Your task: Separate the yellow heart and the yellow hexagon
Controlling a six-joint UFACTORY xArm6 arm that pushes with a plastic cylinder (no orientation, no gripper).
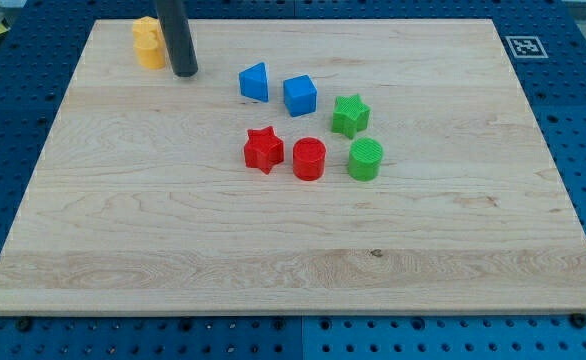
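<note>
Two yellow blocks sit touching at the view's top left of the wooden board [173, 250]: the yellow hexagon [144, 28] behind and the yellow heart [151, 51] in front of it. My tip [184, 73] rests on the board just right of the yellow heart, a small gap apart from it. The dark rod rises from there out of the view's top.
A blue triangle [255, 82] and a blue cube [300, 95] lie right of my tip. A green star [351, 115], a green cylinder [365, 159], a red cylinder [309, 159] and a red star [263, 149] cluster near the middle. A marker tag [524, 46] sits off the board's top right corner.
</note>
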